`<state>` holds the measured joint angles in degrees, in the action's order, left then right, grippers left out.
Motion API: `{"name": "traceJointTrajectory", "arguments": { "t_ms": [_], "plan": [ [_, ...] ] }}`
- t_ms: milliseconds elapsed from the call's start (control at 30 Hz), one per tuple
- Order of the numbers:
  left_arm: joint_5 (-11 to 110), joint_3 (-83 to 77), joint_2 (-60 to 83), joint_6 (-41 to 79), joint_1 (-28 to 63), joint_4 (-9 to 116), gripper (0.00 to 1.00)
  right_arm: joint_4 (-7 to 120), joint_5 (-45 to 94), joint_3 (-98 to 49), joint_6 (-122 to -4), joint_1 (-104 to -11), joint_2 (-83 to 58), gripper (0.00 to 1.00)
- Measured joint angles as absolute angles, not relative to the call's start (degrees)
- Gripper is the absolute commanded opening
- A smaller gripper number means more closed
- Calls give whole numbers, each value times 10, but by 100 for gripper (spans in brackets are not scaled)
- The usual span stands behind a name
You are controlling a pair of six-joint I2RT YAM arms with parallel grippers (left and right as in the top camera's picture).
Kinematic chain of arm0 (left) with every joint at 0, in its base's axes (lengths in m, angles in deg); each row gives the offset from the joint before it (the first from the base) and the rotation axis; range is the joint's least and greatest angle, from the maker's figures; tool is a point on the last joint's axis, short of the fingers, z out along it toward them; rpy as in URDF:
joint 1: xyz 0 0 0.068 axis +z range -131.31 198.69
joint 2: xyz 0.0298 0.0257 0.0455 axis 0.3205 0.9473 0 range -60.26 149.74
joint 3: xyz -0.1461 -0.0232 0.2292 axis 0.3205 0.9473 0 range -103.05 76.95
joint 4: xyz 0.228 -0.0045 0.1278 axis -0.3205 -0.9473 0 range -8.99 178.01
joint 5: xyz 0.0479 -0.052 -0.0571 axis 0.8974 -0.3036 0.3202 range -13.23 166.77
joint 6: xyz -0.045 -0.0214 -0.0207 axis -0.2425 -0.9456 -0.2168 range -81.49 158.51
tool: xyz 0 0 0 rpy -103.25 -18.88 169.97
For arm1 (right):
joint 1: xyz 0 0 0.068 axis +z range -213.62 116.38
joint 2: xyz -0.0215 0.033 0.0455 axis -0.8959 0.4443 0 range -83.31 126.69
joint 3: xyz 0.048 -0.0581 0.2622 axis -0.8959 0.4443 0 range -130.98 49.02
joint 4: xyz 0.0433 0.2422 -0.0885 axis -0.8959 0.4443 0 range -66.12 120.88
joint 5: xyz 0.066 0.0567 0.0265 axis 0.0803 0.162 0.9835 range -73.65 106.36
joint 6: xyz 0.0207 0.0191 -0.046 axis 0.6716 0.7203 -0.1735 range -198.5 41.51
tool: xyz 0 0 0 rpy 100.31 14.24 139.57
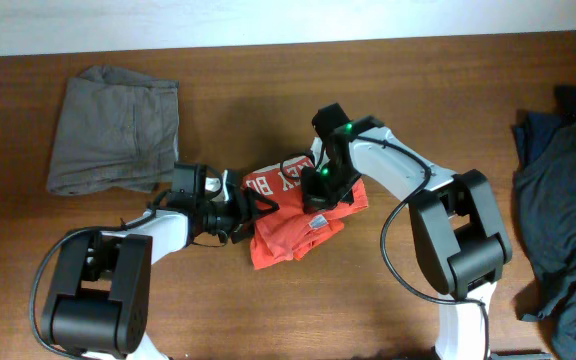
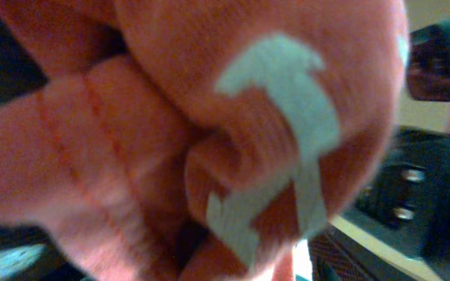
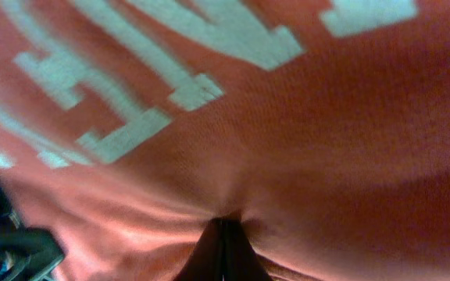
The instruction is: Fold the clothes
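Observation:
An orange-red T-shirt (image 1: 293, 228) with white lettering lies crumpled at the table's middle. My left gripper (image 1: 240, 212) is at the shirt's left edge. The left wrist view is filled with bunched T-shirt fabric (image 2: 131, 140) pressed close to the camera, and the fingers are hidden there. My right gripper (image 1: 318, 193) comes down on the shirt's upper right part. In the right wrist view its dark fingers (image 3: 223, 250) stand pressed together, and the T-shirt (image 3: 326, 140) puckers at their tip. A folded grey-brown garment (image 1: 113, 130) lies at the far left.
Dark blue-grey clothes (image 1: 568, 210) are heaped at the right edge of the brown wooden table (image 1: 268, 80). Both arm bases stand at the front edge, left (image 1: 93, 295) and right (image 1: 463, 240).

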<state>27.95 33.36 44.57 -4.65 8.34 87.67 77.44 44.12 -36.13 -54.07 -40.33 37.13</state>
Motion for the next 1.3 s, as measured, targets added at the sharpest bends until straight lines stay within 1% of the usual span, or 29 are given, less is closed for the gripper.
{"name": "traceJointTrajectory", "arguments": {
  "t_ms": [33,200,300,433,467,533,600,633,767,933,1000,1100,1300],
  "plan": [
    [283,334,446,-46,80,882,68,766,439,-354,-528,-402,371,4],
    [323,335,450,-47,59,937,54,730,434,-327,-473,-394,369,4],
    [336,335,452,-46,51,941,36,728,434,-325,-461,-393,367,4],
    [356,336,454,-46,37,956,35,729,434,-325,-455,-393,367,4],
    [359,336,454,-46,34,963,31,729,434,-325,-455,-393,367,4],
    [363,336,454,-46,33,973,19,729,434,-325,-453,-393,367,4],
    [363,337,454,-42,33,984,3,729,434,-325,-453,-393,367,4],
    [360,337,454,-36,33,989,1,731,434,-325,-453,-393,367,4],
    [345,333,454,7,33,967,1,756,429,-324,-478,-393,364,4],
    [305,283,454,99,35,846,1,830,368,-324,-517,-398,327,4],
    [292,249,454,132,41,809,1,852,331,-326,-526,-406,290,4],
    [274,189,454,161,55,795,1,858,287,-339,-534,-428,215,4],
    [261,20,454,164,113,798,1,859,251,-369,-543,-468,78,4]
  ]
}}
